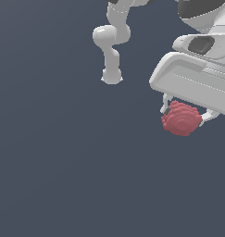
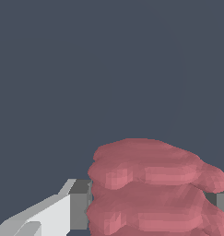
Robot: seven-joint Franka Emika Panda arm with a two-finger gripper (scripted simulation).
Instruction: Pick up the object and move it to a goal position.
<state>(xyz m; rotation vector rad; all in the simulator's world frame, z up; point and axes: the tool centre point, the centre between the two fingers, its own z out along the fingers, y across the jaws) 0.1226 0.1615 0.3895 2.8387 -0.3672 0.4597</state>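
The white hand (image 1: 183,115) grips the dull-red lumpy object (image 1: 181,118) between its two fingers (image 1: 165,104), one on each side. In the wrist view the object (image 2: 150,189) fills the gap between the grey pads (image 2: 79,205).

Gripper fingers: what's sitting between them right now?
The red object fills the gap between the gripper's fingers. The wrist view shows it against the pads; the exterior view shows a finger on each side.

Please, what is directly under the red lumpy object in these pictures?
Under the red object only plain dark grey surface shows; nothing else lies there. The gripper has it between its fingers. Whether it touches the surface cannot be told. The object hides only part of the finger pads.
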